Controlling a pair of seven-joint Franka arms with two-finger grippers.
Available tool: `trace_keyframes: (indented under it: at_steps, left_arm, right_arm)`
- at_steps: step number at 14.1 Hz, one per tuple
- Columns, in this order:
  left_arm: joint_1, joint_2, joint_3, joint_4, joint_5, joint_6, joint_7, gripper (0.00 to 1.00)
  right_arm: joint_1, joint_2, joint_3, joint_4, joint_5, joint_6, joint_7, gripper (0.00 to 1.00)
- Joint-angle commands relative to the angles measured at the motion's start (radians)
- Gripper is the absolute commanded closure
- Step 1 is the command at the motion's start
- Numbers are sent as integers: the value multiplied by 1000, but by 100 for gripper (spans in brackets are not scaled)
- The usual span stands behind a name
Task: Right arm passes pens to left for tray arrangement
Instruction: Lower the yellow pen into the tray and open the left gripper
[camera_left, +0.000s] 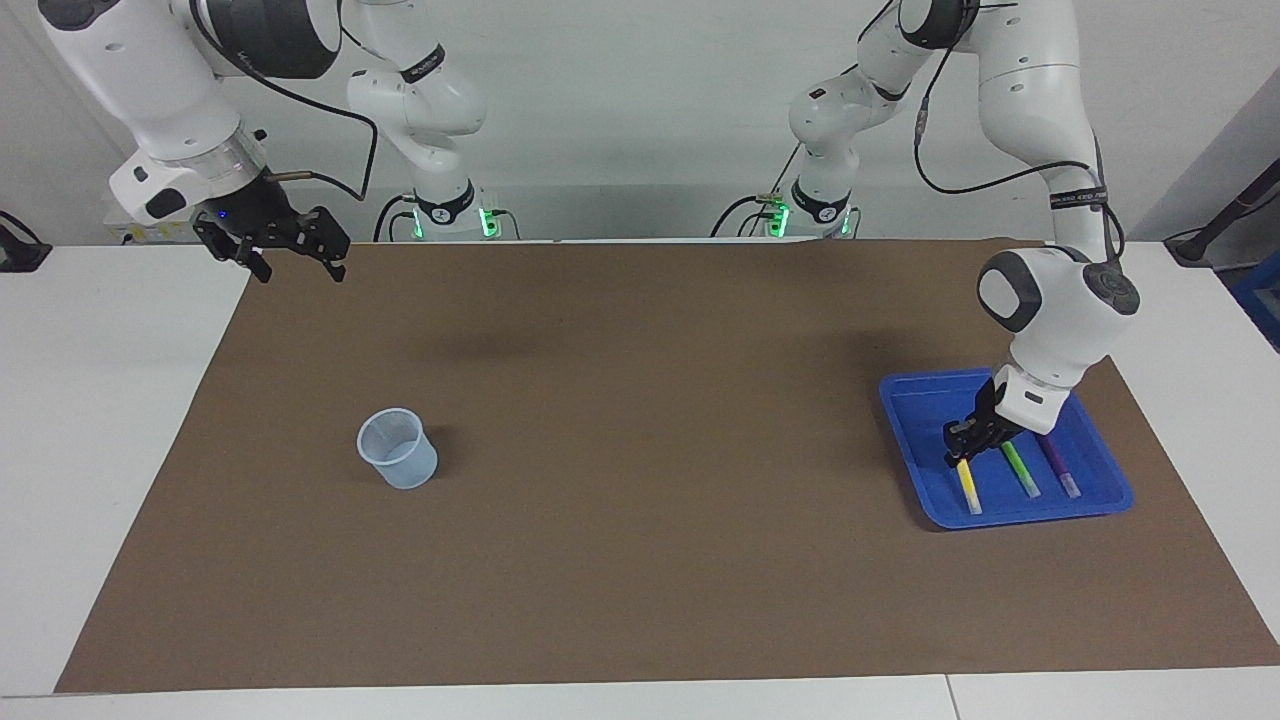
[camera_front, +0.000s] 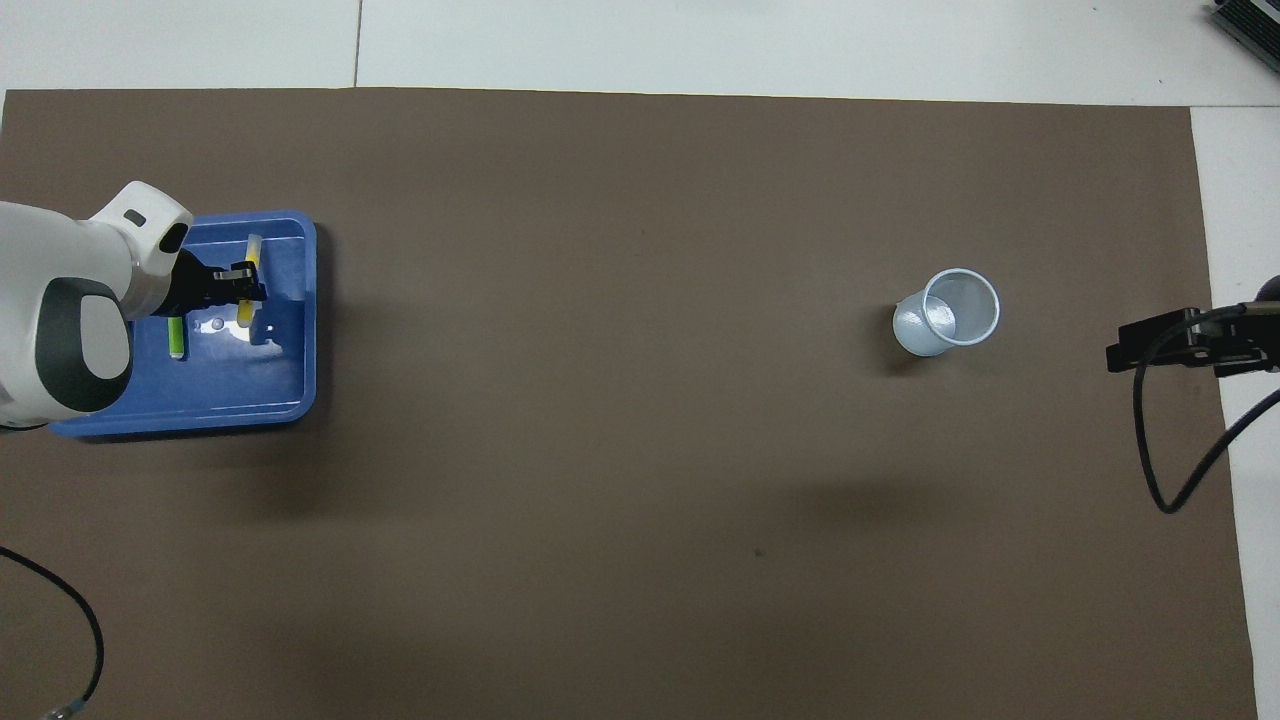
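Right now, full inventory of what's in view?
tray: 1, bright blue, on the mat at the left arm's end of the table
yellow pen: 1, in the tray, beside the green pen, held by the left hand
green pen: 1, lying in the tray between yellow and purple
purple pen: 1, lying in the tray beside the green pen
cup: 1, translucent bluish, upright on the mat toward the right arm's end
mat: 1, brown, covering the white table
left hand: black, low in the tray, shut on the yellow pen
right hand: black, open, raised over the mat's corner, waiting
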Motion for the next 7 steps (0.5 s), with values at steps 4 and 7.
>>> trace_keyframes:
  at_steps: [4, 7]
  left_arm:
    - [35, -46, 1, -98, 23, 34, 86, 90]
    - [33, -46, 1, -103, 23, 32, 77, 44]
  right_arm:
    - [-12, -22, 7, -23, -15, 13, -22, 0]
    - [-12, -22, 8, -23, -15, 13, -20, 0]
